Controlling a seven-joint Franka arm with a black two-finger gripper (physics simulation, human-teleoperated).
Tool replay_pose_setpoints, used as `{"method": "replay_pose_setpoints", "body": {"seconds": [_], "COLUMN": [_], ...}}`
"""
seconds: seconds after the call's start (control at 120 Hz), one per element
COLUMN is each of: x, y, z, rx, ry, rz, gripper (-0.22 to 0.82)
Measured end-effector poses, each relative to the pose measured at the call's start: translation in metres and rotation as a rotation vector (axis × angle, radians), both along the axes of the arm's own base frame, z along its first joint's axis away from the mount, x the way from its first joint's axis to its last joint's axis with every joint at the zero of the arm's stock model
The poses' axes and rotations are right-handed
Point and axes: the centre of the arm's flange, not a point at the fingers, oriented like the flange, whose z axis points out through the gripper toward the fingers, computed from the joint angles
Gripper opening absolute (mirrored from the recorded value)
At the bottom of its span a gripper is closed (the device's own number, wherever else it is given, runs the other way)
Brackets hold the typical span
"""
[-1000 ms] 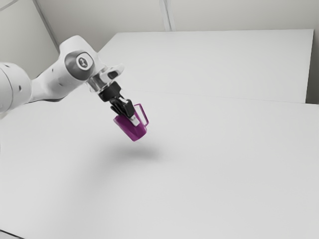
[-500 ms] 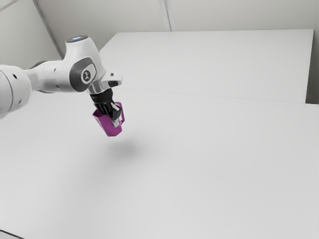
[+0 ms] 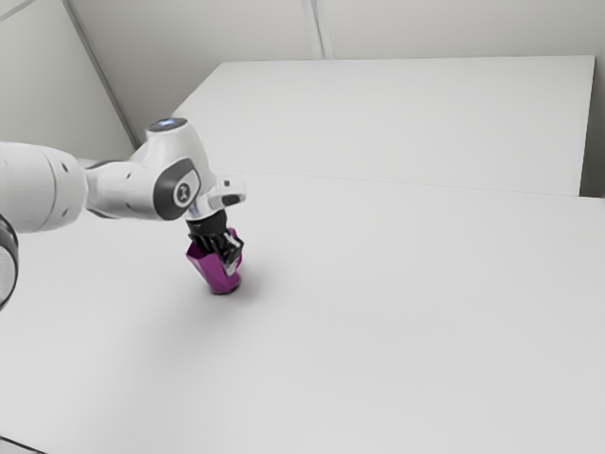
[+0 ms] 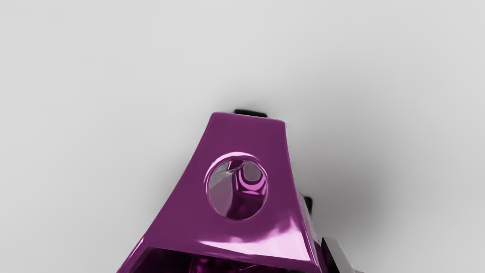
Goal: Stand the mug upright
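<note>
The gripper (image 3: 228,260) is closed on the purple mug (image 3: 214,268), low over the table (image 3: 397,312).
The mug tilts, mouth upward; its side seems pinched, though the finger gap is hard to see.

The mug (image 4: 250,136) is purple — the end effector (image 3: 228,260) black.

Wht tbl (image 3: 425,331), gry wall (image 3: 425,28) beyond
</note>
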Motion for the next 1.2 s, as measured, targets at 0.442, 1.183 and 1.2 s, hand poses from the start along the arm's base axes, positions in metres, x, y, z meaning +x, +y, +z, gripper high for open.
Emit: {"method": "replay_pose_setpoints", "body": {"seconds": [0.442,1.183,1.2], "x": [-0.001,0.050,0.049], "y": [-0.007,-0.001,-0.001], "z": [0.055,0.278,0.280], "rx": [-0.009,-0.026,-0.026], "ry": [-0.095,-0.147,-0.142], "rz": [0.023,0.053,0.053], "gripper": [0.48,0.60,0.60]}}
